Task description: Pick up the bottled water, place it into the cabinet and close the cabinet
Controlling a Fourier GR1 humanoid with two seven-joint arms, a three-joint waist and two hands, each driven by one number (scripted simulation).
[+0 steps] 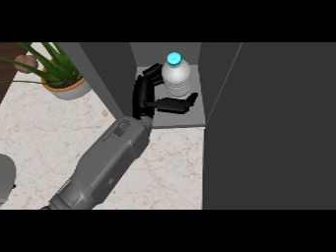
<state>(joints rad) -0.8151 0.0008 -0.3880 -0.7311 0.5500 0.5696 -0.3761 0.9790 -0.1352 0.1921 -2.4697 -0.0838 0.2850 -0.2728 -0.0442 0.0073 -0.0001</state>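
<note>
The only hand (150,93) in view comes in on a grey forearm (105,167) from the lower left, which suggests the left, though the other hand shows nowhere and the side is a judgement. It reaches into the open cabinet (167,54), its fingers (152,74) stretched up along the left side of the bottled water (176,76) and its thumb (174,104) lying across in front of the bottle's base. The hand stands fairly wide, cupping the bottle rather than curled tight round it; whether it touches the bottle cannot be told. The bottle stands upright on the cabinet's shelf (178,120), blue cap up, just to the right of the fingers and just behind the thumb, so it appears already placed inside. The main risk, as I judge it, lies in drawing the hand out: the thumb crosses the bottle's front, and a straight pull back could catch the base and tip the bottle or drag it toward the shelf's edge. The hand would need to spread and slide off leftward first. The dark door panel (280,123) at the right is open, and swinging it shut before the forearm is clear of the opening would trap it. A potted plant (57,74) stands on the marble worktop (47,133) to the left, well apart.
</note>
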